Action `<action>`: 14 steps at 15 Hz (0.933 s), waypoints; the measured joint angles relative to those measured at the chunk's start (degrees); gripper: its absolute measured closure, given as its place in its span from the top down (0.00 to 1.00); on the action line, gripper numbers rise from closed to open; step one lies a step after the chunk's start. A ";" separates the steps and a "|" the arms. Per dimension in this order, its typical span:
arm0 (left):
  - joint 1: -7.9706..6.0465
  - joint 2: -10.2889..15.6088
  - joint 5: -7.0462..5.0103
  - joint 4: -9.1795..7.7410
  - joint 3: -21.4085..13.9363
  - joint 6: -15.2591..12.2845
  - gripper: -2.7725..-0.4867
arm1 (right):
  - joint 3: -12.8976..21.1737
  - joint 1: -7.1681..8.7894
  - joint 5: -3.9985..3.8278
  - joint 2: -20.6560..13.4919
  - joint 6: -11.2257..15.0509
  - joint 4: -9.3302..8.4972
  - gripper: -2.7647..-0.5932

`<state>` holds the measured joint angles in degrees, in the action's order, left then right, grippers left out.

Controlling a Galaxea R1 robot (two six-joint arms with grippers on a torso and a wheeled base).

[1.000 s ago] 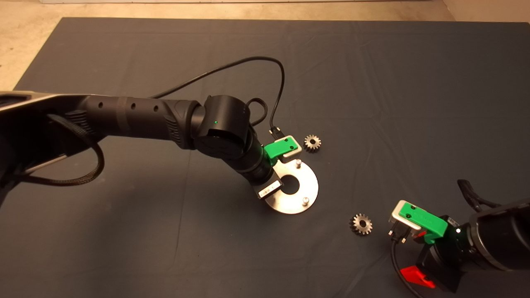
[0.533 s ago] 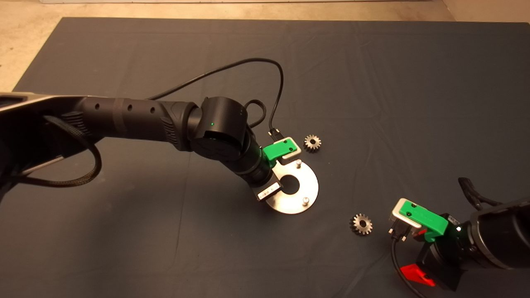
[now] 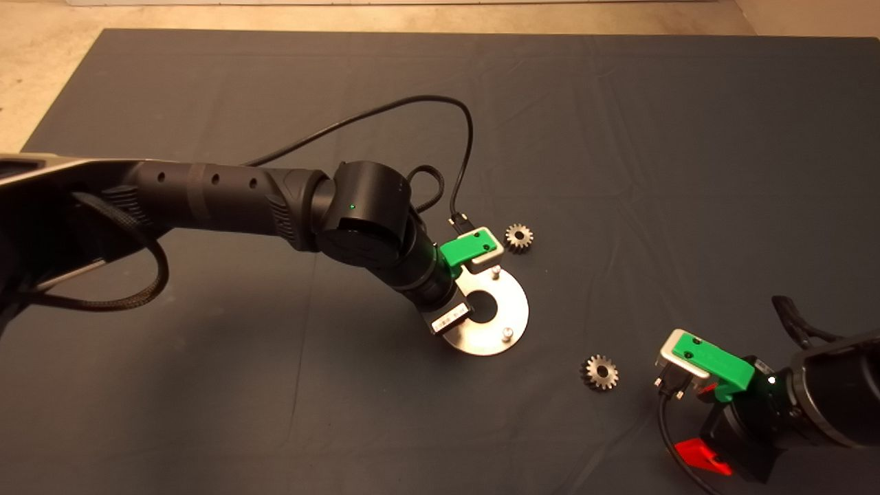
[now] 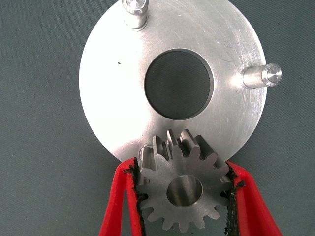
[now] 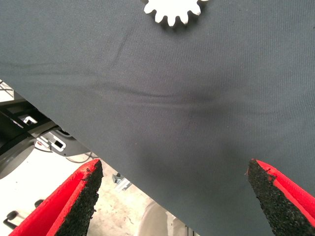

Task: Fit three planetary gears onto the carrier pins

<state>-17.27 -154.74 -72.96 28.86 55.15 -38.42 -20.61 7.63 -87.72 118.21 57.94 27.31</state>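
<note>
Left gripper (image 4: 183,196) over near edge of carrier disc (image 4: 113,98), red fingers (image 4: 115,201) clamped on one planetary gear (image 4: 182,189), gear partly above third pin (image 4: 145,151). Two other carrier pins (image 4: 261,77) bare, upright. Two free gears on dark mat (image 3: 206,385): one (image 3: 519,237) beside disc, one (image 3: 599,372) near right gripper (image 5: 172,196). Right gripper at lower right edge of mat, fingers spread apart, holding nothing.

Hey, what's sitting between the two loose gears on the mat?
Only bare mat separates the far gear from the near gear; the disc lies just beside that line, head view.
</note>
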 joint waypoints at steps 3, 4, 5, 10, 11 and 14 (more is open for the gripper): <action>0.00 0.38 0.02 0.05 -0.02 0.00 0.05 | 0.00 0.00 0.02 -0.44 0.00 -0.18 0.73; 0.00 0.44 0.03 0.05 -0.02 0.04 0.05 | 0.00 0.02 0.01 -0.44 0.00 -0.33 0.73; 0.00 0.46 0.06 0.05 -0.02 0.06 0.05 | 0.00 0.02 0.01 -0.44 -0.01 -0.33 0.73; 0.00 0.49 0.09 0.17 -0.02 0.12 0.05 | 0.00 0.02 0.00 -0.44 0.00 -0.39 0.73; 0.00 0.49 0.09 0.35 -0.02 0.15 0.05 | 0.00 0.02 0.00 -0.44 -0.01 -0.41 0.73; 0.27 0.62 0.17 0.70 -0.02 0.17 0.05 | 0.00 0.18 0.02 -0.44 0.00 -0.96 0.73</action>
<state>-17.00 -154.11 -72.79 29.55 55.13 -38.25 -20.61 7.81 -87.70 117.77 57.94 26.35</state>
